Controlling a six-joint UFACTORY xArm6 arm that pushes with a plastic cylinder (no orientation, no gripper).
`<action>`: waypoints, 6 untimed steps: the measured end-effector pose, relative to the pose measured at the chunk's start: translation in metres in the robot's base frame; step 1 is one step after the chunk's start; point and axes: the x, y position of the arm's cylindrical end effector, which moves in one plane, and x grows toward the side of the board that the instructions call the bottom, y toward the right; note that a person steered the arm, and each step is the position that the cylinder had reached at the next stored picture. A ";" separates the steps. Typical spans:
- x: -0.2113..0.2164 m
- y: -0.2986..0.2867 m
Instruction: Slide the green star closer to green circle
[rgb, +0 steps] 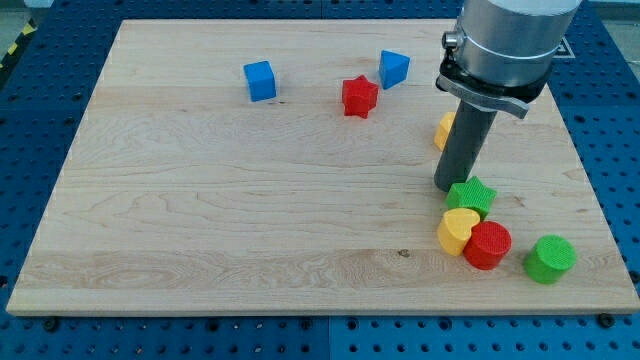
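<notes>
The green star lies at the view's lower right of the wooden board. My tip rests right against the star's upper-left side, touching or nearly touching it. The green circle lies further to the lower right, near the board's bottom right corner, apart from the star. A yellow heart and a red circle sit just below the star, between it and the green circle's left side.
A yellow block is partly hidden behind the rod. A red star, a blue triangle-like block and a blue cube lie near the view's top. The board's right edge is close.
</notes>
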 end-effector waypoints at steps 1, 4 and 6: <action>0.002 0.021; -0.001 0.030; 0.011 0.009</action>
